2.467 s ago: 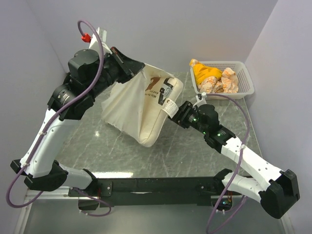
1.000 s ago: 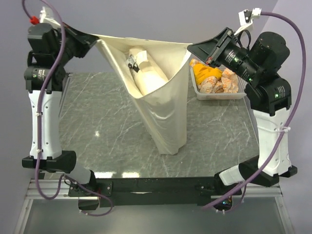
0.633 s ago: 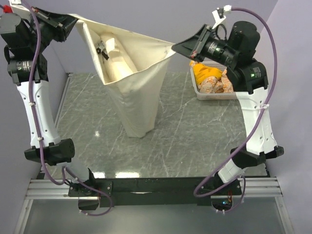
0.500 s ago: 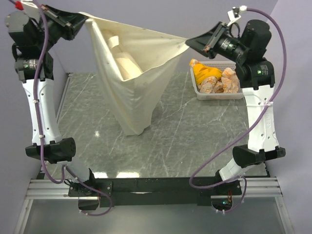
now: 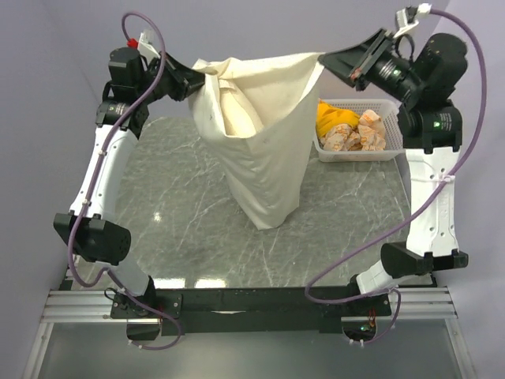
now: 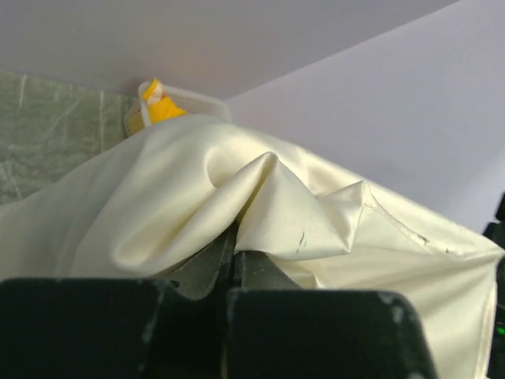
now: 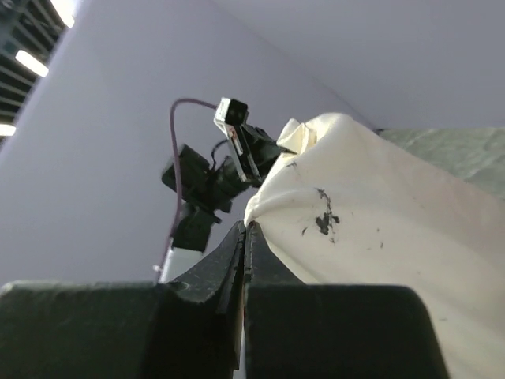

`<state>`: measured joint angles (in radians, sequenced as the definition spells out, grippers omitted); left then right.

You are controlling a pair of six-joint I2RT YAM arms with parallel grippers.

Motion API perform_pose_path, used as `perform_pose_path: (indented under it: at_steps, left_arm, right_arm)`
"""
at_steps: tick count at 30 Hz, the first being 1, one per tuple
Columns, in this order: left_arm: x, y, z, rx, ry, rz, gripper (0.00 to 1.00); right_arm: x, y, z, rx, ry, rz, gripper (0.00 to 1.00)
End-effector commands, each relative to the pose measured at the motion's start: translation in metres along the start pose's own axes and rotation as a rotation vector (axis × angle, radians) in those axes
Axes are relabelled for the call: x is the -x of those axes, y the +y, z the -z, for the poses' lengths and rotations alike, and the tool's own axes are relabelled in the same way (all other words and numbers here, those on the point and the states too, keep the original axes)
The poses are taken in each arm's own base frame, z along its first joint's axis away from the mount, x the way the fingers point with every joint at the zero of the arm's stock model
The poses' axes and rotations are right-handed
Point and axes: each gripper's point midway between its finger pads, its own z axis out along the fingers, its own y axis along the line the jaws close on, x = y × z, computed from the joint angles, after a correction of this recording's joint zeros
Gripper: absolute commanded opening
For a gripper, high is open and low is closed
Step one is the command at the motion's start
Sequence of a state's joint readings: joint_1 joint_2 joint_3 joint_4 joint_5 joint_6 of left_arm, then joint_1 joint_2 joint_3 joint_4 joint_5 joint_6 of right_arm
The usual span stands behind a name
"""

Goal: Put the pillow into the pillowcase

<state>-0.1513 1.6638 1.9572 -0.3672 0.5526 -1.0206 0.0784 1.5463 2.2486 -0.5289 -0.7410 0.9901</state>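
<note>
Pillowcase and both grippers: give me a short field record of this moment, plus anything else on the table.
pillowcase: lifted, hanging mouth-up between the two grippers; lower end down near the table, contact unclear
pillow: inside the pillowcase, partly visible through the mouth
left gripper: shut on the left side of the mouth
right gripper: shut on the right side of the mouth
basket: back right of the table, neither gripper touching it

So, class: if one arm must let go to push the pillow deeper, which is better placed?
Left, probably. The left tool grips the pillowcase rim right beside the pillow showing in its mouth; the right tool holds the far corner.
</note>
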Motion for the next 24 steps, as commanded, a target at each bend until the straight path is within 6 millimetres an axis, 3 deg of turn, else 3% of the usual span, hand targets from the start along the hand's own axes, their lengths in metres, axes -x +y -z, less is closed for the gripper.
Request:
perform_pose_path:
  at_steps: [1, 2, 3, 4, 6, 7, 9, 10, 15, 17, 19, 24]
  left_arm:
    - [0.018, -0.025, 0.020, -0.036, -0.105, -0.105, 0.01]
    - [0.026, -0.036, 0.024, -0.048, -0.134, -0.111, 0.01]
    - [0.025, -0.046, 0.025, -0.065, -0.139, -0.099, 0.01]
    - [0.026, -0.053, 0.024, -0.084, -0.148, -0.103, 0.01]
    - [0.020, -0.082, 0.023, -0.125, -0.154, -0.125, 0.01]
    - [0.013, -0.076, 0.012, -0.102, -0.128, -0.114, 0.01]
    - [0.002, -0.095, 0.006, -0.125, -0.118, -0.130, 0.01]
    - [-0.003, -0.094, 0.002, -0.118, -0.111, -0.126, 0.01]
    - [-0.031, -0.085, -0.011, -0.067, -0.117, -0.103, 0.01]
    - [-0.033, -0.080, -0.015, -0.024, -0.149, -0.098, 0.01]
    - [-0.048, -0.081, -0.022, -0.008, -0.131, -0.106, 0.01]
    - [-0.064, -0.088, -0.035, 0.002, -0.120, -0.116, 0.01]
  right_arm:
    - [-0.043, -0.037, 0.000, -0.149, 0.068, 0.152, 0.00]
    - [-0.053, -0.047, -0.002, -0.184, 0.088, 0.217, 0.00]
    - [-0.058, -0.072, -0.005, -0.288, 0.071, 0.231, 0.00]
    - [-0.079, -0.064, -0.009, -0.272, 0.105, 0.259, 0.00]
    - [-0.086, -0.072, -0.014, -0.327, 0.092, 0.291, 0.00]
    - [-0.101, -0.064, -0.020, -0.306, 0.118, 0.299, 0.01]
    - [-0.103, -0.055, -0.025, -0.323, 0.095, 0.337, 0.04]
    - [-0.113, -0.053, -0.034, -0.323, 0.117, 0.351, 0.05]
    - [-0.126, -0.035, -0.052, -0.296, 0.130, 0.368, 0.13]
    - [-0.127, -0.037, -0.056, -0.313, 0.116, 0.365, 0.13]
    - [-0.126, -0.033, -0.054, -0.307, 0.096, 0.360, 0.20]
    - [-0.120, -0.032, -0.048, -0.313, 0.054, 0.360, 0.42]
